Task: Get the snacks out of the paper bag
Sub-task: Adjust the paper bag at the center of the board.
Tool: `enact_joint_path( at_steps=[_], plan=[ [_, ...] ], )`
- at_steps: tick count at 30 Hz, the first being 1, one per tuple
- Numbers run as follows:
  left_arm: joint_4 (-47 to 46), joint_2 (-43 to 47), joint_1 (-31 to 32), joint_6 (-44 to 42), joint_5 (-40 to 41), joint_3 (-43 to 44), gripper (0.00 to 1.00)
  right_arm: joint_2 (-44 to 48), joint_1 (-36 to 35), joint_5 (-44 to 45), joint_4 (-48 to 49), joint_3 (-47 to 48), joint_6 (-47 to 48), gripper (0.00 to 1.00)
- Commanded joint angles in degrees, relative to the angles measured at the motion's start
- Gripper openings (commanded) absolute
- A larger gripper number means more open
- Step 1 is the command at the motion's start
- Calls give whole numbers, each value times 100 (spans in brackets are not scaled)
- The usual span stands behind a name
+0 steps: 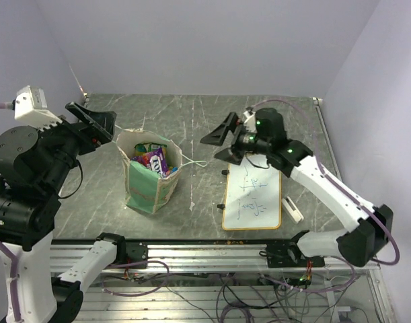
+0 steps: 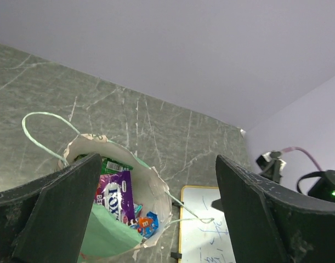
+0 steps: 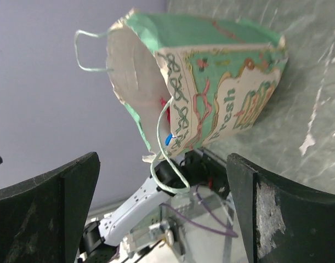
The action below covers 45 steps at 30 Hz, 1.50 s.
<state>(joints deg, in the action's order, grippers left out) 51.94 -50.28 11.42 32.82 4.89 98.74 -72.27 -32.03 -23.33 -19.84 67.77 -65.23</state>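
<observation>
The bag [image 1: 150, 183] is standing upright on the table [image 1: 192, 114], left of centre. Its mouth is gaping upward and the snacks [image 1: 151, 160] are lying inside it, a purple packet on top with green, red and blue ones around it. The left gripper [image 1: 105, 126] is hovering just beside the bag's upper left rim with its fingers spread wide, gripping nothing, while the right gripper [image 1: 210, 148] is hanging to the bag's right near the whiteboard's [image 1: 253, 198] far end, fingers likewise spread and empty, one string handle [image 1: 195, 163] trailing toward it.
</observation>
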Motion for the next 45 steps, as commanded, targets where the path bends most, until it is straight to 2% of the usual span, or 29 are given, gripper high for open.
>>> enact_joint_path(
  at_steps=[1,7,12,18,22,28,31,34,39,45],
  plan=[
    [262,115,-61,293,-132,87,94,-364,-517,177,1,270,-856,100],
    [439,226,-61,433,-113,129,94,-695,-1025,386,561,334,-1525,100],
    [536,322,-61,528,-73,65,93,-1046,-1262,461,665,579,-1615,99],
    [534,386,-61,666,-145,-28,92,-1401,-1495,560,733,879,-1611,93],
    [642,349,-61,673,-145,40,90,-1413,-1565,621,755,890,-1570,64],
    [719,284,-61,681,-158,15,87,-1121,-1601,986,604,678,-1453,50],
    [713,220,-61,681,-200,-3,86,-1085,-1602,801,1084,491,-1604,40],
    [708,163,-61,707,-274,-12,84,-1078,-1604,586,1693,416,-1858,40],
    [699,120,-61,746,-389,-37,83,-1150,-1605,751,1703,582,-1757,46],
    [857,80,-61,696,-346,140,82,-1377,-1617,472,2094,613,-1928,49]
  ],
)
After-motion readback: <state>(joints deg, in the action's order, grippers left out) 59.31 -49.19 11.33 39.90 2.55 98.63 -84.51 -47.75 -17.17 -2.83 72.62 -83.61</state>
